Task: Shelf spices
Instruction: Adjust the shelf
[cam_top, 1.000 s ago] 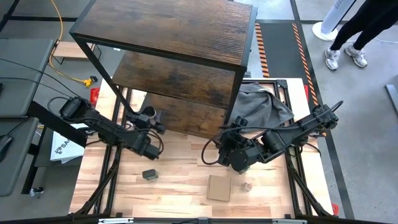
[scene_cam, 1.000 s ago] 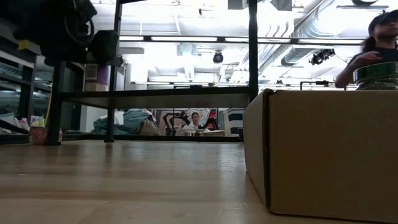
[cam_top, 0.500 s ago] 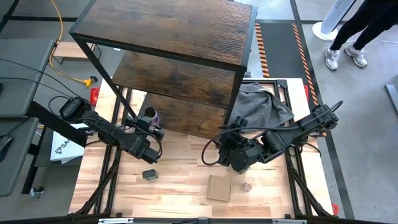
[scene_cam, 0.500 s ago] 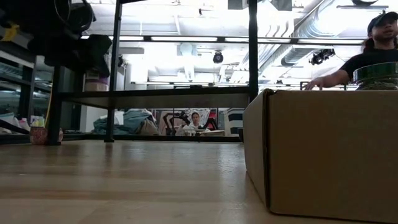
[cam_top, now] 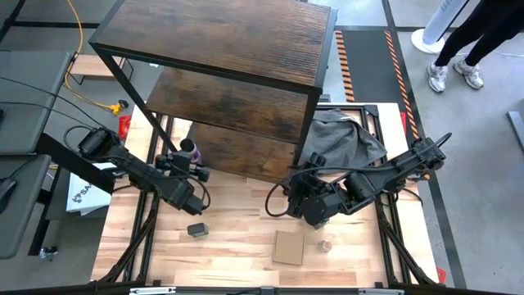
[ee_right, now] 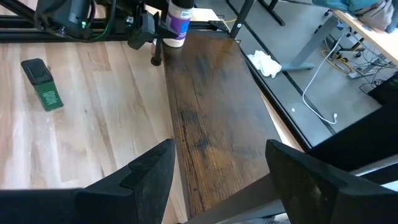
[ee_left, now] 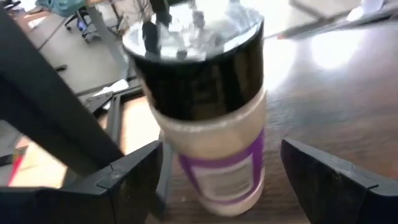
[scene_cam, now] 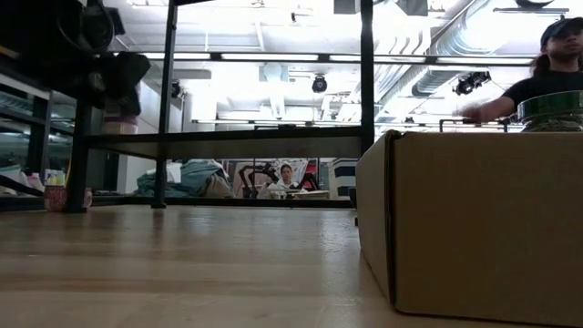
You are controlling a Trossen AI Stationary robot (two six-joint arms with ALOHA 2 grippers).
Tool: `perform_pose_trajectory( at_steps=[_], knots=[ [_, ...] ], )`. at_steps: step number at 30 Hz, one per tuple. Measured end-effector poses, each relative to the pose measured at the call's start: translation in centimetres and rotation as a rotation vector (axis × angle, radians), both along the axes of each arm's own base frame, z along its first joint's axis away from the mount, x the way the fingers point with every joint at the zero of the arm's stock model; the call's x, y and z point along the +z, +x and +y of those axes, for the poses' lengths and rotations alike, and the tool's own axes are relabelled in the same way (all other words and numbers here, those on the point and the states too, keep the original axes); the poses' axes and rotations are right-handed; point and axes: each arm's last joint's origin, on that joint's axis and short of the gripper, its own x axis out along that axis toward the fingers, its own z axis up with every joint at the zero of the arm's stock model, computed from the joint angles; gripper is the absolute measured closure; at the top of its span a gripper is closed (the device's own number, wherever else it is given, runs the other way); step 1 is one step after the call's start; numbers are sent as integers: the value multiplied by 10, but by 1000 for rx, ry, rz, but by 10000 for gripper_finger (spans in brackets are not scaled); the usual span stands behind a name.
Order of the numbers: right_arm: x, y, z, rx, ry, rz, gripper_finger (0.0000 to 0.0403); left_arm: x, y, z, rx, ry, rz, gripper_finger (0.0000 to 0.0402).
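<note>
Sliding outward along the shelf's (cam_top: 237, 135) front edge, the left gripper (ee_left: 214, 180) has carried the purple-labelled spice jar (cam_top: 187, 147) toward the shelf's left front corner, and the person (scene_cam: 547, 68) in the room behind has shifted an arm. The jar now appears to sit at that corner of the bottom board, with the left jaws spread on either side of it; from the wrist view they seem to stand just clear of its sides rather than pinching it, though I cannot tell for certain.

To finish this step well, the jar should be left flat and upright, far enough in from the board's edge that a nudge will not tip it off. The jaws should then back straight out without brushing the label or the black frame post beside it.

Near the shelf's right front corner the right gripper (cam_top: 315, 209) waits over the desk (cam_top: 246, 221), jaws open and empty. A green-labelled dark container (ee_right: 42, 87) lies on its side near the desk's left front, and a small pale one (cam_top: 325, 245) sits beside the flat cardboard square (cam_top: 288, 247) toward the front edge.

Pale wood planks make up the desk top; a grey cloth (cam_top: 344, 135) is bunched at its right rear. Beyond it lies a bright workshop.
</note>
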Motion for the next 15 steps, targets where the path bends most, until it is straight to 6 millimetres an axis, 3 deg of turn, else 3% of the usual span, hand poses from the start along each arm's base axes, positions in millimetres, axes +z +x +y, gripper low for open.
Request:
perform_pose_trajectory(
  at_steps=[10,15],
  knots=[
    [0,1,-3,-12,-4,-2,155,-1,-2,-2,56,-71,14,80],
    [0,2,-4,-13,-5,-1,155,7,3,-9,68,-148,8,80]
  ],
)
